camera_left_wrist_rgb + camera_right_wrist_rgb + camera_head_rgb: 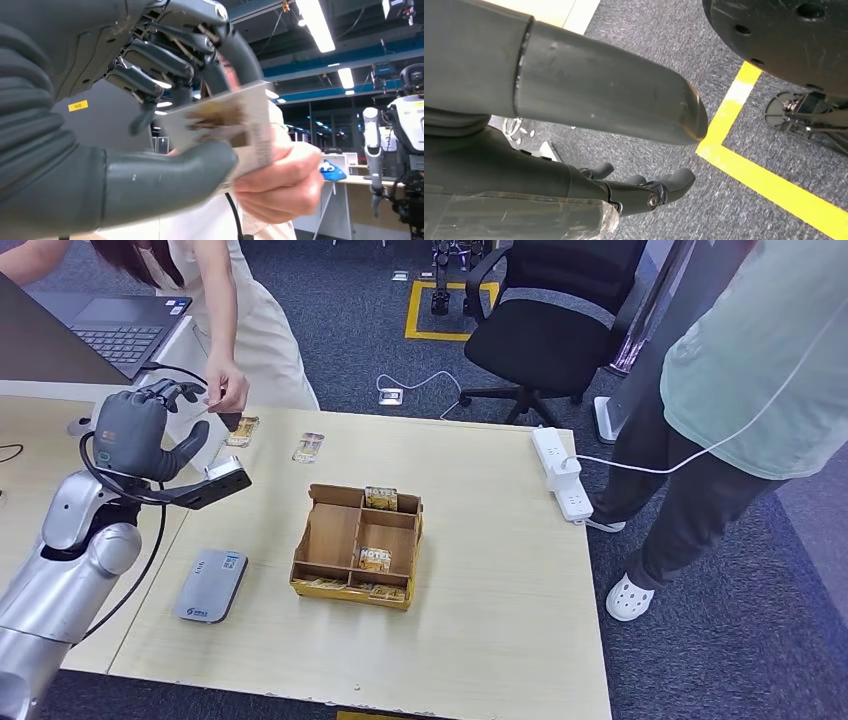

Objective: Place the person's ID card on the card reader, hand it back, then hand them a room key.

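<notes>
Two hands on one card (225, 125): between the open thumb and the dark fingers (155, 60) of the robot's left hand (140, 430), and gripped at its far end by a person's hand (280, 185); pale, with a brownish print, too blurred to tell ID card from room key; held raised off the table (480, 620), at about 10 o'clock from the cardboard box (357, 545), over the table's far left corner; met there in the head view by the hand of a person in a light dress, leaning in from 11 o'clock; lying flat at 8 o'clock from the box, near the front left edge, a grey card reader (210, 585), nothing on top of it; standing upright in two of the box's compartments, hotel key cards (375, 558), with more laid along its front slot; resting on the table at 11 o'clock from the box, two loose cards (242, 430), side by side and apart; at 2 o'clock from the box, along the right edge, a white power strip (560, 473); beyond it, at 3 o'clock, a second person in a pale green shirt (740, 370), standing on the carpet; hanging over grey carpet and a yellow floor line, the right hand (589, 175), thumb straight, fingers loosely bent and apart from it, holding nothing
</notes>
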Controlling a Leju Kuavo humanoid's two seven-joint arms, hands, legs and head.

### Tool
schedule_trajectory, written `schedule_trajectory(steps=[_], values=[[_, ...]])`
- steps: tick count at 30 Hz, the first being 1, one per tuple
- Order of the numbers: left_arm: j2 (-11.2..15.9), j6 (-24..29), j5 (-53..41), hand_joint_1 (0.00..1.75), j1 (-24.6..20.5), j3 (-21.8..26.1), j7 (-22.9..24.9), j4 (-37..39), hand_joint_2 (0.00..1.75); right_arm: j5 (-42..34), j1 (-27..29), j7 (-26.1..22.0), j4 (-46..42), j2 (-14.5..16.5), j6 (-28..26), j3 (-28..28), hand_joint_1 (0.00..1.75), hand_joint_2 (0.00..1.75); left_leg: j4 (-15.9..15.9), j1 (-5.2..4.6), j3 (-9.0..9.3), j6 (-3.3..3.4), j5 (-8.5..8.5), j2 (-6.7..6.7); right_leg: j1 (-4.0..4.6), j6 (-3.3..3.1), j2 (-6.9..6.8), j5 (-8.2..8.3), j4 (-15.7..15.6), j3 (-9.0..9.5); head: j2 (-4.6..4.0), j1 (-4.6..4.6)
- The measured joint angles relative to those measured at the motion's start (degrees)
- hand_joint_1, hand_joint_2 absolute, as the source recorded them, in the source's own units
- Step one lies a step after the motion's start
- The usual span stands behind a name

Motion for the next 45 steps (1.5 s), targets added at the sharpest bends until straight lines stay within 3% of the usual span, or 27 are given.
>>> schedule_trajectory(steps=[5,10,16,21,27,30,35,45], values=[[0.0,-1.3,0.3,0.0,0.0,-0.1,0.6,0.2,1.75,-0.2,0.0,0.3,0.5,-0.1,0.2,0.0,0.0,0.0,0.0,-0.01,0.0,0.0,0.0,0.0,0.0,0.0,0.0,0.0,0.0,0.0,0.0,0.0],[0.5,-8.7,6.8,0.0,0.0,-0.4,-0.4,0.2,1.75,-0.2,0.0,0.4,0.5,-0.1,1.0,0.0,0.0,0.0,0.0,-0.01,0.01,0.0,0.01,0.0,0.01,0.0,0.0,0.0,0.0,0.0,0.0,-0.01],[1.6,-13.0,10.5,0.0,0.0,-0.9,-2.1,-0.1,1.75,-0.2,0.0,0.4,0.4,-0.1,1.5,0.0,0.0,0.0,0.0,0.01,0.0,0.0,0.0,0.0,0.01,0.0,0.01,0.0,0.0,0.0,0.0,0.01],[4.7,-23.0,12.9,0.0,0.2,-3.1,-6.4,-3.5,1.75,0.0,0.1,0.1,-0.2,-0.1,2.9,-0.3,0.0,0.0,0.0,0.03,-0.02,0.0,0.0,0.0,0.0,0.0,-0.01,0.0,0.0,-0.02,0.0,0.0],[10.2,-33.1,11.4,0.0,0.3,-12.7,-9.0,-12.9,1.75,0.3,0.3,0.0,-1.3,0.0,5.1,-2.1,0.0,0.0,0.0,0.03,-0.03,0.0,0.0,0.01,-0.01,0.0,0.0,0.0,0.0,-0.03,0.0,0.01],[11.7,-33.7,11.7,0.0,0.0,-17.4,-9.7,-16.9,1.75,0.3,0.3,-0.1,-1.8,0.1,5.6,-2.8,0.0,0.0,0.0,0.02,-0.03,0.0,0.0,-0.01,-0.01,0.0,-0.02,0.0,0.0,-0.02,0.0,0.01],[11.9,-32.0,8.7,0.0,-0.3,-22.7,-8.9,-20.7,1.75,0.3,0.3,-0.1,-2.2,0.3,5.4,-3.4,0.0,0.0,0.0,-0.02,-0.02,0.0,0.0,0.0,0.0,0.01,-0.01,0.0,0.0,-0.01,0.0,0.0],[11.8,-29.5,6.4,0.0,-0.2,-27.9,-7.1,-23.2,1.75,0.3,0.2,0.2,-2.7,0.8,5.4,-4.0,0.0,0.0,0.0,-0.01,-0.03,0.0,0.0,-0.01,0.01,0.0,-0.02,0.0,0.0,-0.01,0.0,0.0]])
